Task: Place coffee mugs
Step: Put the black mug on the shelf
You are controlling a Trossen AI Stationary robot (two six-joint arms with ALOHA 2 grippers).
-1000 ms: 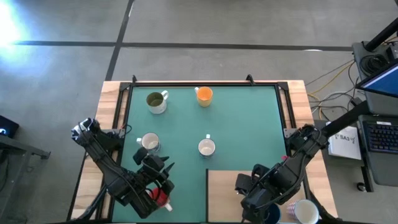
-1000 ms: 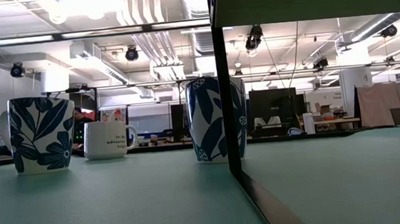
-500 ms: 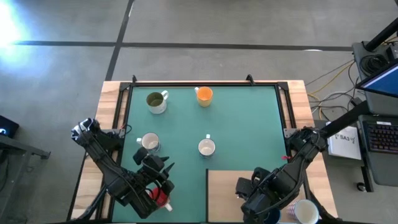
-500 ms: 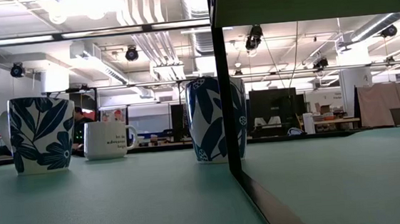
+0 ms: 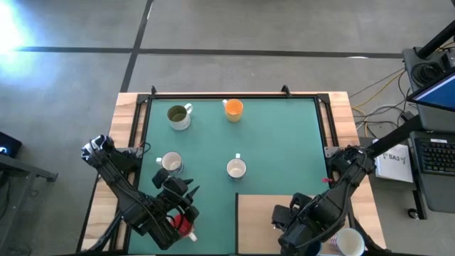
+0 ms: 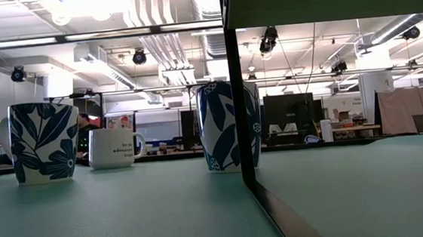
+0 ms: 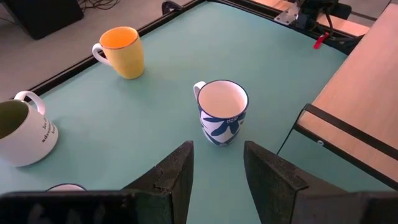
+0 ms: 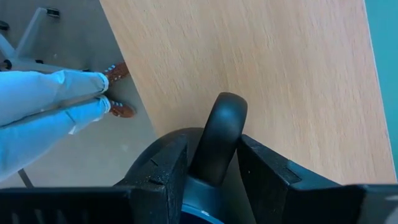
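On the green mat in the high view stand a white mug with olive inside, an orange mug and two white, blue-leafed mugs, each on its base. My left gripper hovers open at the near left, aimed at one leafed mug. My right gripper is over the wooden board at the near right, closing on the dark blue mug. A white mug sits beside it. A red thing shows under the left arm. My right gripper has the dark blue mug's handle between its two fingers, one on each side, and the loop sticks out past the fingertips. The mug's body lies under the gripper, mostly hidden. Whether it is lifted clear cannot be told.
The wooden board covers the mat's near right part; its dark edge cuts through the low view. A black frame rims the mat. A person's legs stand on the floor past the near edge. Open mat lies between the mugs.
My right arm has crept a little toward the table's near edge and its right corner. The mugs on the mat and my left arm have kept still.
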